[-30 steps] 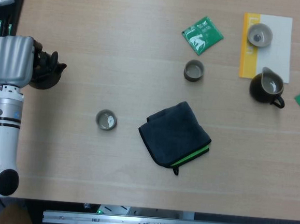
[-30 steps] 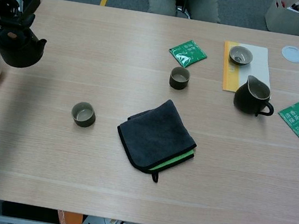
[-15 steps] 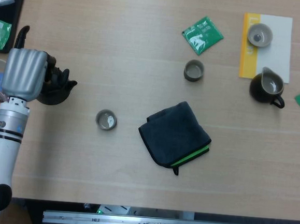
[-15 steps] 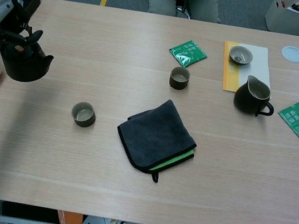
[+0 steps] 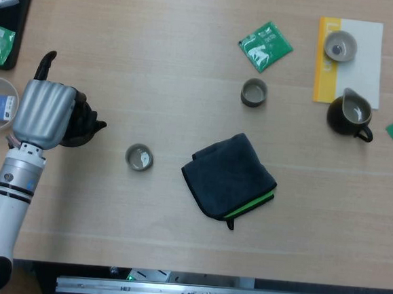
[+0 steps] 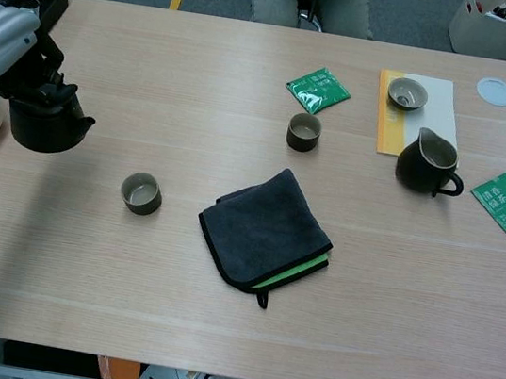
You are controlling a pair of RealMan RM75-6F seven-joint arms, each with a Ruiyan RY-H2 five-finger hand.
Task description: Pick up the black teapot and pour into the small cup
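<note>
Your left hand (image 5: 46,113) is wrapped around the black teapot (image 6: 46,123), gripping it from the top. The pot hangs just under your hand, lifted off the table (image 6: 212,336), with its spout pointing right. The small cup (image 6: 141,194) sits on the table a little to the right of the pot and nearer to you. A dark folded cloth (image 6: 266,230) lies past the cup. Your right hand is not showing.

Folded dark cloth (image 5: 229,176), green packets (image 5: 265,46)
</note>
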